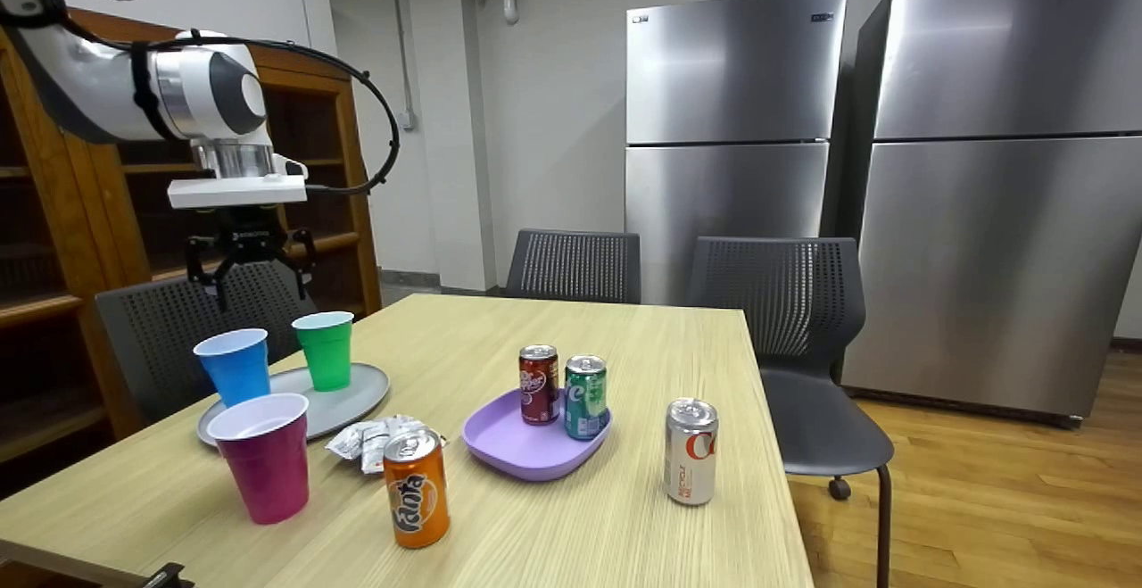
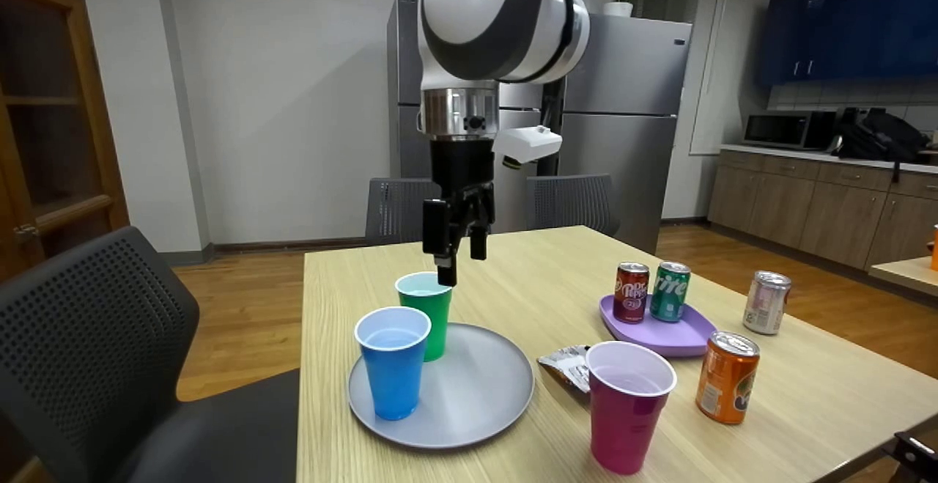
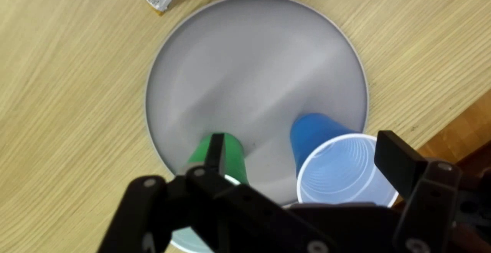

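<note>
My gripper point(image 1: 261, 295) is open and empty, pointing down above the cups and plate; it also shows in an exterior view point(image 2: 462, 263). In the wrist view its fingers point(image 3: 301, 145) are wide apart. A blue cup point(image 3: 314, 134) and a green cup point(image 3: 234, 153) stand upright on a round grey plate point(image 3: 253, 61). The left finger overlaps the green cup, and the right finger overlaps the blue cup's rim, but the exterior views show the gripper above both. Both cups, blue point(image 2: 393, 377) and green point(image 2: 436, 325), look empty. The gripper body hides part of the green cup's rim.
A magenta cup point(image 2: 626, 424), a foil packet point(image 2: 568, 366) and an orange can point(image 1: 417, 499) stand or lie near the plate. A purple plate point(image 1: 526, 459) holds a dark red can point(image 1: 539, 383) and a green can point(image 1: 585, 401). A silver can point(image 1: 690, 454) stands beyond. Chairs point(image 2: 95, 322) surround the table.
</note>
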Available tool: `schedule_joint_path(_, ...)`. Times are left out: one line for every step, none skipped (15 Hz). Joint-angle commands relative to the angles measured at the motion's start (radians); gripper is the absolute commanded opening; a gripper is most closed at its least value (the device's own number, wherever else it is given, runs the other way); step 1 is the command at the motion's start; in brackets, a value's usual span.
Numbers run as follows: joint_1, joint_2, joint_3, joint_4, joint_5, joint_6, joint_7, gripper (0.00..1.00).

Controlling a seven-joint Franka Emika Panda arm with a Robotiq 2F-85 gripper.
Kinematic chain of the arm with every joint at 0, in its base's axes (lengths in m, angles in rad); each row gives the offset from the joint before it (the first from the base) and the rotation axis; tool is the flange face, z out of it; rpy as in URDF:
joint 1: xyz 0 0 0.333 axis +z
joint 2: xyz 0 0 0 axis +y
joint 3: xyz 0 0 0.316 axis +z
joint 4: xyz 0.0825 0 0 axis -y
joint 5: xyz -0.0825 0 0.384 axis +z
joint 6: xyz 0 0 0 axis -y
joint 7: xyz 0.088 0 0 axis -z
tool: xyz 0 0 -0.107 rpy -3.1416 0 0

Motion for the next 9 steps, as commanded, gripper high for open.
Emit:
schedule_joint_path(-0.019,-0.111,-0.010,-0.138,-0.001,0.033,-0.013,1.00)
schedule_joint_path(-0.022,-0.126,-0.014,-0.159,0.005,0.032,-0.009,1.00)
schedule_joint_path(-0.024,-0.140,-0.016,-0.178,0.011,0.028,-0.008,1.00)
schedule_joint_path(-0.028,-0.155,-0.018,-0.200,0.022,0.026,-0.007,1.00)
schedule_joint_path(-0.029,-0.169,-0.022,-0.219,0.027,0.021,0.000,1.00)
schedule_joint_path(-0.029,-0.180,-0.024,-0.235,0.031,0.015,0.000,1.00)
schedule_joint_path(-0.029,-0.192,-0.027,-0.253,0.032,0.013,0.006,1.00)
schedule_joint_path(-0.029,-0.201,-0.030,-0.269,0.031,0.010,0.010,1.00)
schedule_joint_path(-0.029,-0.209,-0.033,-0.286,0.026,0.006,0.012,1.00)
